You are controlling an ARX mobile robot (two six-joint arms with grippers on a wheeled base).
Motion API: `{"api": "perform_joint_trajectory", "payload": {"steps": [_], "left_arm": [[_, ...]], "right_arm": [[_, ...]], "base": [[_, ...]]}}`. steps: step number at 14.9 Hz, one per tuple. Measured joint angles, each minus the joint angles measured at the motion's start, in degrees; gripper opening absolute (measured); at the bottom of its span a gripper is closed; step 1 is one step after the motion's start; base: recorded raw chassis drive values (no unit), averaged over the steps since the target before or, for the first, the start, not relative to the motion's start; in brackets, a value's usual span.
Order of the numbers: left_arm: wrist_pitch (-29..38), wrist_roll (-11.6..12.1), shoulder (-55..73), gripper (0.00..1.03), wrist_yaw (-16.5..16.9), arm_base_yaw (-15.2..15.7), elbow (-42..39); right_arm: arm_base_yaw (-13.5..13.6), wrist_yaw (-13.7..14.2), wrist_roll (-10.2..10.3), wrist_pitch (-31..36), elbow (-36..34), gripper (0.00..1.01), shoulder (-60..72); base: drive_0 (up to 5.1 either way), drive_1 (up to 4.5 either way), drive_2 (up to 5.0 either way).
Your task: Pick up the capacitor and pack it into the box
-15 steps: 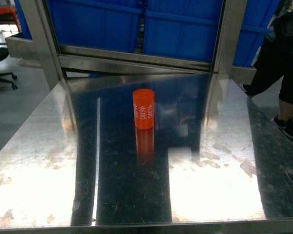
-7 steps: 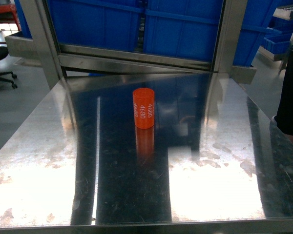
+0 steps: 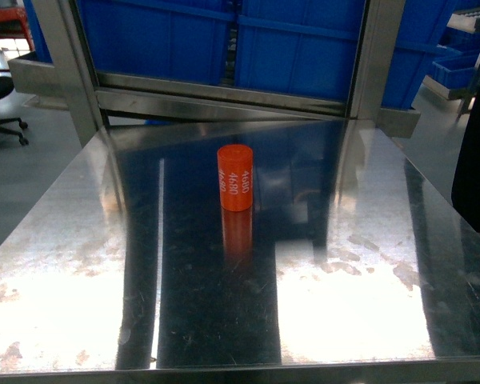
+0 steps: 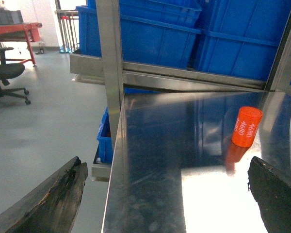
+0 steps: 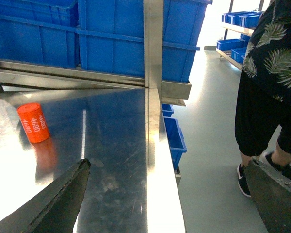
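We see the orange capacitor (image 3: 235,178) upright mid-counter (image 3: 80,240), toward the far edge, "4680" printed on its side. Left gripper (image 4: 165,194) and right gripper (image 5: 167,196) both have jaws spread wide, empty, only finger stubs in frame, cut off at the bottom. Box not visible. Person (image 5: 271,73) beside the right edge, head cropped.

The capacitor (image 3: 235,178), an orange cylinder printed "4680" in white, stands upright mid-table (image 3: 80,240), nearer the far edge than the near one.
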Motion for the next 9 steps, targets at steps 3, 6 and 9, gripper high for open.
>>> {"api": "perform_joint_trajectory", "payload": {"steps": [3, 6, 9], "left_arm": [[0.00, 0.00, 0.00, 0.98, 0.00, 0.00, 0.00], [27.87, -5.25, 29.73, 0.98, -3.21, -3.26, 2.80], [56.02, -8.72, 67.21, 0.98, -6.01, -12.15, 17.00]], "right_arm": [[0.00, 0.00, 0.00, 0.00, 0.00, 0.98, 0.00], [0.00, 0.00, 0.00, 0.00, 0.00, 0.98, 0.00], [0.00, 0.02, 0.00, 0.00, 0.00, 0.98, 0.00]], "base": [[0.0, 0.00, 0.0], [0.0, 0.00, 0.0], [0.0, 0.00, 0.0]]}}
